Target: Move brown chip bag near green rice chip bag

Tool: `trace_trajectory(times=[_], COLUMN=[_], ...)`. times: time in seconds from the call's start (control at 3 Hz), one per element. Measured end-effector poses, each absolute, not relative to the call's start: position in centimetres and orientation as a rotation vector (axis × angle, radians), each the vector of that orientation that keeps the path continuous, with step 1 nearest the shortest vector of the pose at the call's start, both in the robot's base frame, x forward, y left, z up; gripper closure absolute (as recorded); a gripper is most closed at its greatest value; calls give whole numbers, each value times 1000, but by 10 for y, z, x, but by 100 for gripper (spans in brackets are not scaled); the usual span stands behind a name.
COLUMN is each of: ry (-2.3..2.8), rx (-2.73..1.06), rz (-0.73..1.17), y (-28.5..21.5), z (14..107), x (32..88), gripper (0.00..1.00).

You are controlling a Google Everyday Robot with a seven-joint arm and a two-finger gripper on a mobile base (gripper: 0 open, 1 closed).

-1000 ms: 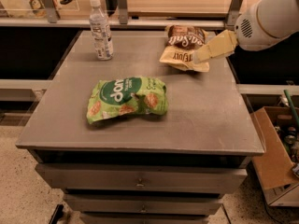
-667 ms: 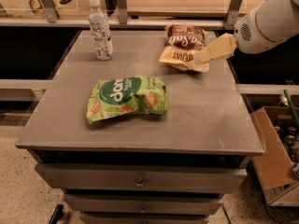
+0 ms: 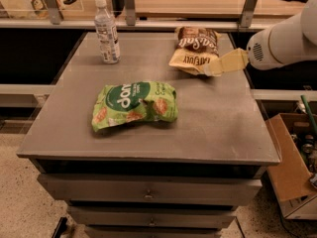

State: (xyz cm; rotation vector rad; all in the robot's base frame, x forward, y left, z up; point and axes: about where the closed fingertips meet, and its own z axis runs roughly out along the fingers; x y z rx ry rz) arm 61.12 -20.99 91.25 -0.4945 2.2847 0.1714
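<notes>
The brown chip bag (image 3: 194,49) lies at the table's far right, dark brown top toward the back and tan lower half toward me. The green rice chip bag (image 3: 134,104) lies flat near the table's middle, well apart from the brown bag. My gripper (image 3: 222,65), tan-coloured on a white arm (image 3: 282,41), reaches in from the right. Its tip is at the brown bag's lower right corner, low over the table, touching or overlapping the bag's edge.
A clear water bottle (image 3: 107,31) stands upright at the table's far left. The grey table (image 3: 213,128) sits on drawers. A cardboard box (image 3: 297,172) with items stands on the floor to the right. A railing runs behind the table.
My arm and gripper have come down a little at the brown bag's right corner. Both bags and the bottle lie where they were.
</notes>
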Motion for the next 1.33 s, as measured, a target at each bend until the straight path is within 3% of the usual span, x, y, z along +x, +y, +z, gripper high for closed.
trace_trajectory(times=[1.33], ry=[2222], rx=[-589], rz=[300], y=[-156], z=[872], x=[691], gripper=[0])
